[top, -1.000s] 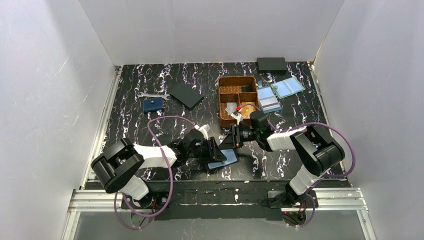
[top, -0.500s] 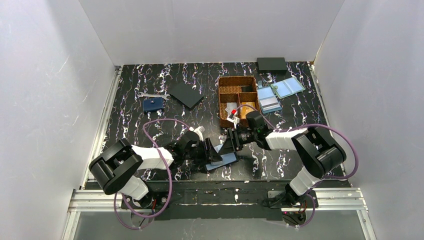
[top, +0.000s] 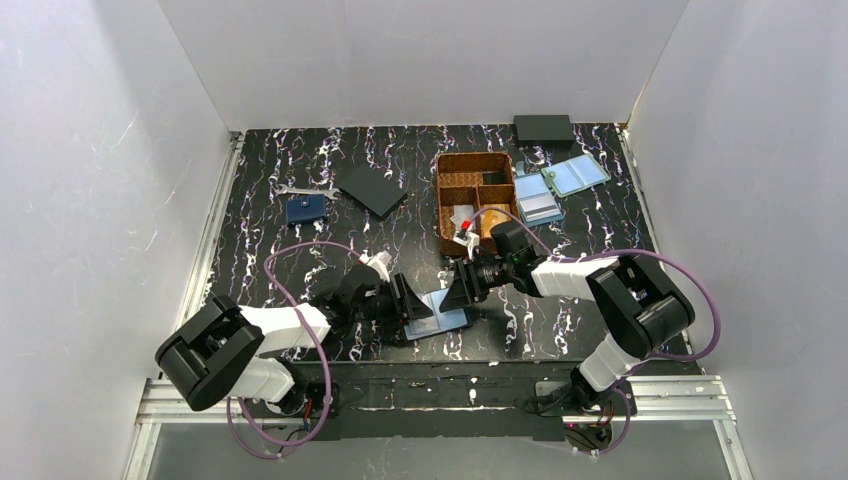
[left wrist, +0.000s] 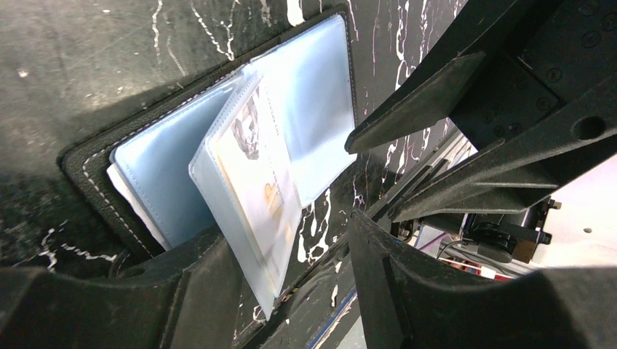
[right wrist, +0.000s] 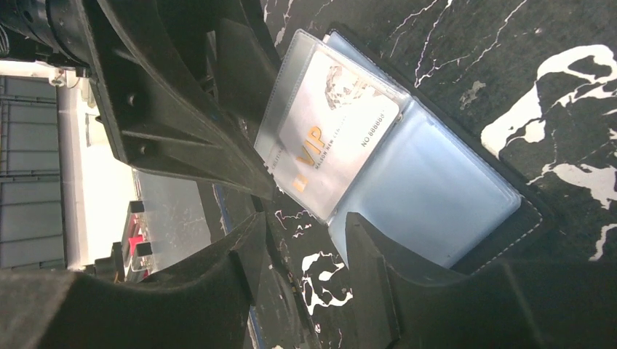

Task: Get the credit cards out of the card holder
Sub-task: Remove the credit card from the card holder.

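Observation:
The card holder (top: 447,321) lies open on the black marbled table near the front edge, with pale blue sleeves and a black rim (left wrist: 87,156). One clear sleeve leaf stands half up and holds a white credit card (right wrist: 335,138) with gold "VIP" lettering; the card also shows in the left wrist view (left wrist: 258,171). My left gripper (top: 408,300) is open at the holder's left end, and the leaf's lower corner reaches between its fingers (left wrist: 291,283). My right gripper (top: 460,292) is open and empty (right wrist: 302,269) over the holder's right end, with one finger (right wrist: 378,276) at the blue leaf's edge.
A brown compartment tray (top: 444,200) with small items stands behind the right gripper. Two pale blue holders (top: 537,198) (top: 577,175) and a black box (top: 543,128) lie at the back right. A black square (top: 372,188) and a navy wallet (top: 305,209) lie at the back left.
My left arm has drawn back to the left and more of the open holder shows. My right gripper has shifted slightly toward the front and stays over the holder.

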Robot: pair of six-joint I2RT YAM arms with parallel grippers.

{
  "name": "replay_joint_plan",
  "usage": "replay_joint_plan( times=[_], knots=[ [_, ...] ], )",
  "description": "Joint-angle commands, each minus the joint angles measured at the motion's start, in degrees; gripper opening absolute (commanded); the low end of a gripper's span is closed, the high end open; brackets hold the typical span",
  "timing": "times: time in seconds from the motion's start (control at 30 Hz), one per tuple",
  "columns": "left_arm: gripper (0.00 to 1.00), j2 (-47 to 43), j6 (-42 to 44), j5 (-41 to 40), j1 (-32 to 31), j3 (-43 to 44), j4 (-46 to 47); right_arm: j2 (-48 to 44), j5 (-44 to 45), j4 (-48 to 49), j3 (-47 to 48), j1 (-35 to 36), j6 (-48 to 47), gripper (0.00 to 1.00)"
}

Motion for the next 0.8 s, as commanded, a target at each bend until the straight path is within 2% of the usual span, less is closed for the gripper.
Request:
replay_joint_plan(
  times=[0.0,0.17,0.5,0.77],
  knots=[
    [0.49,-2.6,-0.3,-0.7,1.0,-1.4,-0.1,-1.4,0.7,-1.2,2.2,-0.3,-2.0,0.53],
    [0.44,-3.7,-0.9,-0.4,1.5,-2.2,0.5,-1.4,0.8,-1.6,2.3,-0.4,-2.3,0.53],
    [0.43,-7.5,-1.3,0.6,2.2,-2.7,0.7,-1.4,0.9,-2.1,2.5,-0.5,-2.7,0.52],
    [0.31,-6.6,-1.8,0.8,2.3,-3.5,2.2,-1.4,1.1,-2.6,2.7,-0.5,-3.1,0.52]
  ],
)
